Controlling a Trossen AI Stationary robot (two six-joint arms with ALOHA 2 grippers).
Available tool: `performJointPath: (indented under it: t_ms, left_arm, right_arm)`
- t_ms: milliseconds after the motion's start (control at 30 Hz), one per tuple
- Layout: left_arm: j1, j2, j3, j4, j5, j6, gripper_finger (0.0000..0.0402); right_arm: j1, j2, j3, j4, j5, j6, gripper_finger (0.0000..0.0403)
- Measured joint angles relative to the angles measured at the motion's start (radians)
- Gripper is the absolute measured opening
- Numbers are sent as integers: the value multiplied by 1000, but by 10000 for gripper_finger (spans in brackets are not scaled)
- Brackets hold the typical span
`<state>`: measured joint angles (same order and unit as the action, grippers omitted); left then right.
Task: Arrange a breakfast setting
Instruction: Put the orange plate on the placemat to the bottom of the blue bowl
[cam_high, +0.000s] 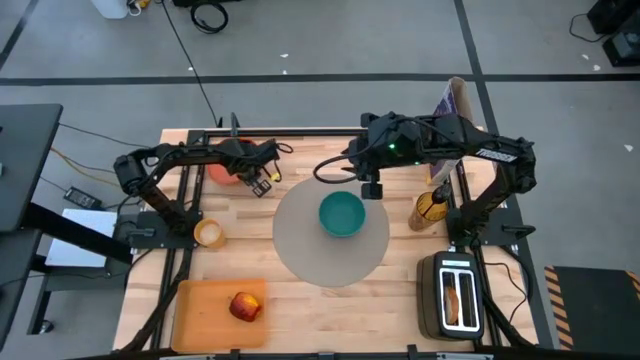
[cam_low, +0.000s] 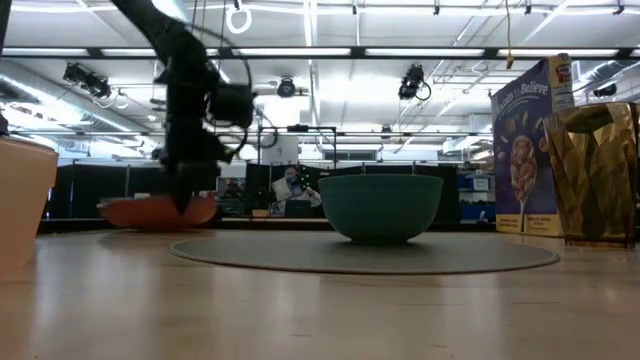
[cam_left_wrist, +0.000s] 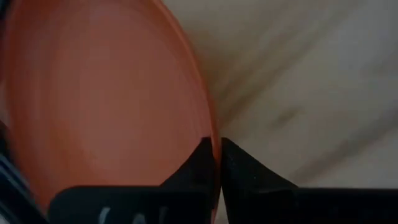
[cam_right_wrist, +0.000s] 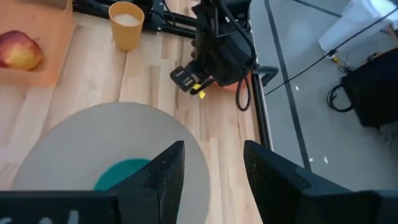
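The orange plate (cam_high: 220, 173) is at the table's far left and fills the left half of the left wrist view (cam_left_wrist: 106, 93). My left gripper (cam_high: 238, 172) is shut on its rim. The teal bowl (cam_high: 342, 214) stands on the round grey placemat (cam_high: 300, 245) at the table's middle. My right gripper (cam_right_wrist: 211, 168) is open and empty above the placemat's far edge, just beyond the bowl (cam_right_wrist: 124, 171). The yellow cup (cam_high: 210, 234) stands left of the placemat. The red apple (cam_high: 245, 306) lies on the orange cutting board (cam_high: 200, 310). The spoon is not in view. My left gripper pinches the plate's rim (cam_left_wrist: 214, 134) between its two fingers, one on the inner side and one on the outer side. The fingers (cam_low: 184, 195) come from above, pointing down. The plate (cam_low: 160, 211) lies about level and low; whether it is clear of the table, I cannot tell.
A black-and-silver toaster (cam_high: 455, 295) stands at the near right, with something brown in one slot. A cereal box (cam_low: 525, 150) and an amber glass (cam_low: 600, 170) stand at the far right. There is bare wood between the plate and the placemat.
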<state>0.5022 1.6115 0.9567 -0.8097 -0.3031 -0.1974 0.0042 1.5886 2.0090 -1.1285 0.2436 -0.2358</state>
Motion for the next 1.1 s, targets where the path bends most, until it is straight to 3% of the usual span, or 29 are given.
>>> performJointPath:
  t_ms: [200, 400, 567, 667, 800, 933, 1100]
  left_arm:
    - [-156, -3, 207, -212, 4, -1, 18]
    - [-395, -4, 468, -459, 2, -84, 18]
    - [-608, -5, 615, -490, 103, -12, 18]
    - [-726, -5, 653, -481, 178, 60, 18]
    - [-875, -5, 663, -470, 186, 80, 18]
    - [-973, 20, 664, -393, 167, 155, 18]
    - [-996, 123, 663, -386, 131, 171, 18]
  right_arm:
    - [-21, -48, 0, -101, 2, -49, 173]
    - [-52, -104, 0, -245, 4, -74, 173]
    - [-87, -144, 0, -307, -12, -113, 173]
    - [-93, -160, 0, -310, -39, -157, 173]
    - [-58, -166, 0, -326, -48, -166, 173]
    - [50, -149, 0, -412, 0, -53, 170]
    - [214, -113, -1, -440, 40, 188, 163]
